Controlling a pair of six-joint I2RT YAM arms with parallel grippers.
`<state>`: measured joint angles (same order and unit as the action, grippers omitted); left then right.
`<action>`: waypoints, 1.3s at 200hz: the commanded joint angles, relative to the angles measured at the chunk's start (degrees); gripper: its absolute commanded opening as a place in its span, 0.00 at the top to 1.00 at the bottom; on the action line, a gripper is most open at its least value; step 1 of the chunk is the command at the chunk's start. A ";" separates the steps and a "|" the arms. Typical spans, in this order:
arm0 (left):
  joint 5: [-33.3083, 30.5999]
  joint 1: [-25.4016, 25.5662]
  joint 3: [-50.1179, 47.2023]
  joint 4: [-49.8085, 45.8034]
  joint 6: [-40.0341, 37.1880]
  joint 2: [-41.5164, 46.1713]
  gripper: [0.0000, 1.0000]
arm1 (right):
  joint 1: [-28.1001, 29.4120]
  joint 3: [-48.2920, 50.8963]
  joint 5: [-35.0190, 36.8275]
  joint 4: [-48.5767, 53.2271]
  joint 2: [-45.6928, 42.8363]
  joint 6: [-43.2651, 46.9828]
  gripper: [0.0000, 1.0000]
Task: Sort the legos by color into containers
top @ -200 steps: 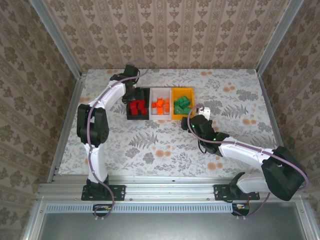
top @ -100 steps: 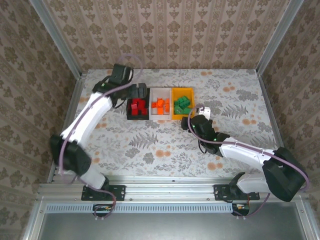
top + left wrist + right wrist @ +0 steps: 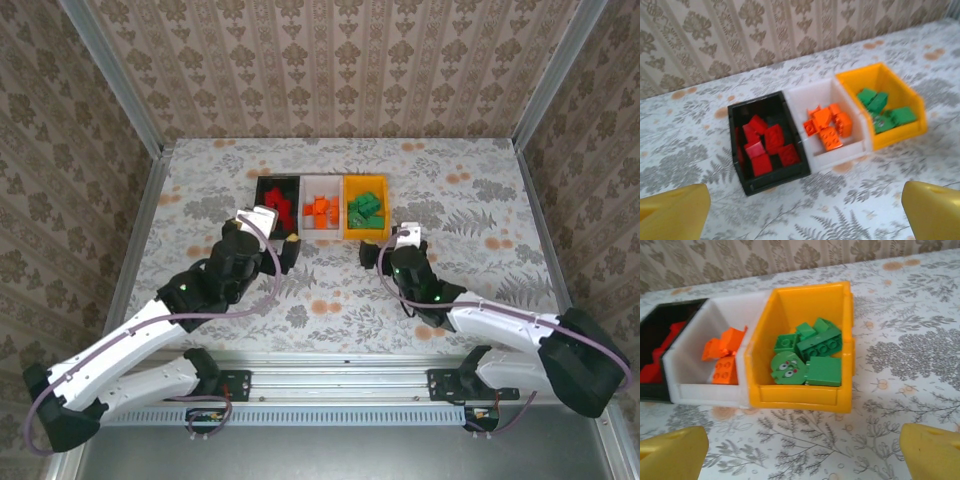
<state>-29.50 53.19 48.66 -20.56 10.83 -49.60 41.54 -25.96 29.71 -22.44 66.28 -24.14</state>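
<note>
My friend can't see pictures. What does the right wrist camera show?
A yellow bin of green toy bricks sits on a flowery table, with a white bin of orange bricks touching its left side and a black bin of red bricks beyond. The right gripper's yellow fingertips stand wide apart at the bottom corners.

- The left wrist view is soft all over: the red plastic toy bricks in the black rectangular plastic bin smear together and cannot be counted.
- The left gripper's yellow fingers run off that view's bottom corners.
- In the right wrist view, the left edge cuts off part of the black bin.
- The right gripper's yellow fingers are cropped by the bottom corners.
- From above, the left arm's wrist hides the black bin's near left corner, and the orange plastic bricks are too small to count.
</note>
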 commanded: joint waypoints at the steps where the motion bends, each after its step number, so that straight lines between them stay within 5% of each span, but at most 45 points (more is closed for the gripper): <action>1: -5.72 0.07 -2.57 1.71 -5.16 1.13 0.00 | 0.49 0.71 -1.93 -8.48 -4.34 6.03 0.00; 28: -3.37 -2.59 -12.29 16.08 -18.87 5.39 0.00 | 0.61 -8.29 -1.95 2.15 -5.34 11.09 0.00; 50: 1.19 -11.61 -23.03 31.06 -20.35 9.55 0.00 | -0.23 -16.47 1.22 12.93 -2.80 15.58 0.00; 89: 14.16 -32.38 -32.49 47.01 -15.06 6.72 0.00 | -2.37 -10.25 3.72 3.21 -8.07 19.75 0.00; 139: 24.84 -44.79 -33.74 58.04 -15.44 -9.00 0.00 | -13.72 -0.50 0.59 -2.55 -16.42 14.08 0.00; 169: 29.99 -47.87 -33.22 61.09 -17.33 -16.71 0.00 | -20.55 1.78 -2.03 -1.21 -15.85 13.32 0.00; 240: 36.44 -51.94 -29.83 79.30 -17.49 -39.12 0.00 | -28.92 8.17 -6.14 -24.25 1.66 24.97 0.00; 260: 37.20 -53.10 -27.12 72.46 -15.92 -38.32 0.00 | -30.98 7.85 -9.63 -26.22 3.04 28.28 0.00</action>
<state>5.15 1.37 18.39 49.36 -5.76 -87.31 12.47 -17.28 23.83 -39.05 67.70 -1.39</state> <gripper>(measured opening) 0.997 0.999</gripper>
